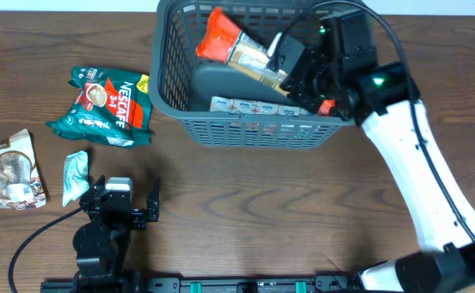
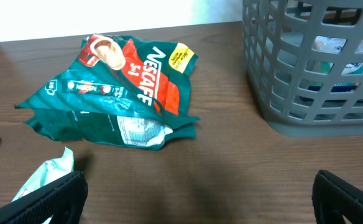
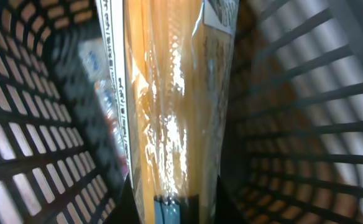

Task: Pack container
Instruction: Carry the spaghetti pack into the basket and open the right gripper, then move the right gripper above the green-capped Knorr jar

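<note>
Surface: a dark brown wood-grain surface [image 1: 262,203] carries everything. In the left wrist view a pale white strip [image 2: 107,15] lies beyond its far edge.
Container: the large dark grey plastic lattice-sided basket [image 1: 246,130] stands upright at the far middle of the surface. A row of small white printed packs [image 1: 254,107] lies inside along its near wall.
My right pincer [image 1: 289,63]: down inside the basket, closed on a long clear and orange-red plastic packet [image 1: 237,49] that lies tilted.
My left pincer [image 1: 125,197]: low over the near left of the surface, spread wide, holding nothing.
Loose items: a green and red Nescafé bag [image 1: 103,106] sits left of the basket, apart from it. A small pale green sachet [image 1: 75,175] is just beside my left pincer. A crumpled white and brown wrapper [image 1: 11,169] is near the left edge.
Hard to make out: in the right wrist view the packet [image 3: 169,106] fills the middle with its print blurred, and my fingertips barely show.
</note>
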Motion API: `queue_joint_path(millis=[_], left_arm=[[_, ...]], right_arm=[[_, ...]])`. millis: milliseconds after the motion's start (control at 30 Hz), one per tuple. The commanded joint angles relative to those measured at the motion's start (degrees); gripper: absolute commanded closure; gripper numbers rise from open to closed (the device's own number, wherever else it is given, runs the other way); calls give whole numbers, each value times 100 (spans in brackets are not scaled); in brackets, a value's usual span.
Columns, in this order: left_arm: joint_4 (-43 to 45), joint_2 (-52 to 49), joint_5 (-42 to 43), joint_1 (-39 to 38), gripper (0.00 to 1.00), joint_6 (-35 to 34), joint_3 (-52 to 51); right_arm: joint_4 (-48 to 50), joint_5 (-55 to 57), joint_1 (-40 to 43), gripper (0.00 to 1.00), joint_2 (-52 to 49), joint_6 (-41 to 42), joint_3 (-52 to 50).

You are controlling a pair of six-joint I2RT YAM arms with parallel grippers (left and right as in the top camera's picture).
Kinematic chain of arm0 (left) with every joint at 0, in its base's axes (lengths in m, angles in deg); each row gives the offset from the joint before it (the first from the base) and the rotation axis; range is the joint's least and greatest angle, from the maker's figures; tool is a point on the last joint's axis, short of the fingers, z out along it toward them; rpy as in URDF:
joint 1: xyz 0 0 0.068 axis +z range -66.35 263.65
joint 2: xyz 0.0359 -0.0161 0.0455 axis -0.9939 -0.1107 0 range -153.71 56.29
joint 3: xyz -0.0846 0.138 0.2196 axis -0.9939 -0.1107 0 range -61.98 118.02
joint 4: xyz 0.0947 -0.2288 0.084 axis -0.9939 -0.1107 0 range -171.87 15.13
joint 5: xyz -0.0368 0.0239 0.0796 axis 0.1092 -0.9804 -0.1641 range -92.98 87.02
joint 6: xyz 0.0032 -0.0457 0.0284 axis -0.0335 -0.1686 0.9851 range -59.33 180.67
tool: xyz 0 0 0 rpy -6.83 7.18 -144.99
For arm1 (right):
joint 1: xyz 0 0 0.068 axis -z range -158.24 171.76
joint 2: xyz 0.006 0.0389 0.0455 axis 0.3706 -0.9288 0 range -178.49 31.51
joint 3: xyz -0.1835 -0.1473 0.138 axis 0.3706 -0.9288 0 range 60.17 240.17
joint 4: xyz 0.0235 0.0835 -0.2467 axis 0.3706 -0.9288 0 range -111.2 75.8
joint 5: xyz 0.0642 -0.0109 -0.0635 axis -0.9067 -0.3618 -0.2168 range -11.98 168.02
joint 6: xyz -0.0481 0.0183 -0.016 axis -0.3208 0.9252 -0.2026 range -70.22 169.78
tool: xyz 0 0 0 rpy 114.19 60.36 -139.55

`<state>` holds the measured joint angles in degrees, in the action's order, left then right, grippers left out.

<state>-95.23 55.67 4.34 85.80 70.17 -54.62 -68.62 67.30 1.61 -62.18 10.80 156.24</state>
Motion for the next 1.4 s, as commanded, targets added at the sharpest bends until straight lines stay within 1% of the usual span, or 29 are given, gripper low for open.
queue_joint_path(millis=[0,233,500,533,567,600,633,667,867,967,1067,1200,1300,1367], left_arm=[[-11,39,-44,20,1,98,-114],[-9,39,-44,20,1,98,-114],[-11,39,-44,20,1,98,-114],[-11,39,-44,20,1,98,-114],[-9,39,-44,20,1,98,-114],[-9,39,-44,20,1,98,-114],[-11,39,-44,20,1,98,-114],[-9,39,-44,20,1,98,-114],[-11,39,-44,20,1,98,-114],[-11,39,-44,20,1,98,-114],[-11,39,-44,20,1,98,-114],[-11,39,-44,20,1,98,-114],[-9,39,-44,20,1,98,-114],[-9,39,-44,20,1,98,-114]], right_arm=[[-79,-365,-9,99,-238,-61,275],[-275,-498,2,99,-800,-98,269],[-254,-581,31,99,-861,-96,271],[-258,-581,35,89,-861,-92,271],[-264,-581,42,55,-861,-85,271],[-258,-579,46,25,-861,-39,271],[-245,-581,48,11,-861,-26,271],[-232,-579,57,1,-861,-13,271],[-13,-560,181,1,-828,396,341],[133,-444,304,1,-800,903,601],[129,-107,431,1,-798,1504,1104],[-94,627,553,1,-798,2378,2000],[-415,1499,647,1,-787,3016,2662],[-800,2317,719,1,-778,3541,3099]])
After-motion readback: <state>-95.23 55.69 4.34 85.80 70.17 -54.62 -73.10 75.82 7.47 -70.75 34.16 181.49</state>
